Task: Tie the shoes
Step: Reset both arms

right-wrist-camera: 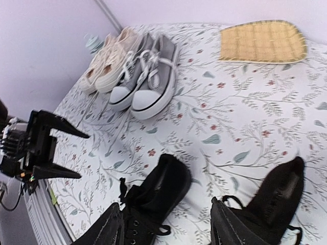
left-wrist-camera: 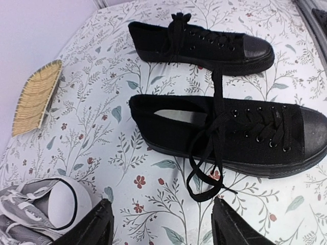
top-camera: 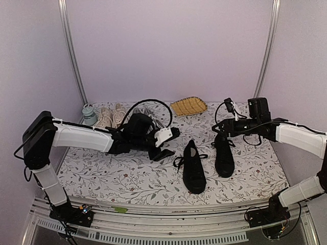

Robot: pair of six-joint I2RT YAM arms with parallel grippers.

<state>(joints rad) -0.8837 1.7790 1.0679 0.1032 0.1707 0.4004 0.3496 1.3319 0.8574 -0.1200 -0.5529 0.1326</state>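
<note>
So the table (top-camera: 102, 173) with the floral cloth fills most of the view, and the black pair sits a bit right of centre on it. The left black sneaker (top-camera: 194, 171) and right black sneaker (top-camera: 224, 158) lie side by side. Both have their long axis running near-to-far, with toe caps aimed at the near edge and heels toward the far wall. The right one sits a touch farther back. There's only a thin gap between them, and one lace crosses it. The left sneaker's laces are loose and spill onto the cloth on its left side, while the right one's are bunched up by the ankle opening. There's lots of bare cloth to the left and near-left of the pair, a decent strip on the right before the table edge, and not much in front of the left toe. The left gripper (left-wrist-camera: 161, 204) hangs just left of the pair, fingers spread wide with nothing in them. The right gripper (right-wrist-camera: 164, 203) sits over the heel end of the right sneaker, also wide apart and gripping nothing. At far left are the beige sneakers, then the grey sneakers beside them. A woven tray (top-camera: 189, 106) lies at the far edge, and a small pale-green jar (top-camera: 89, 115) is in the far-left corner.
</note>
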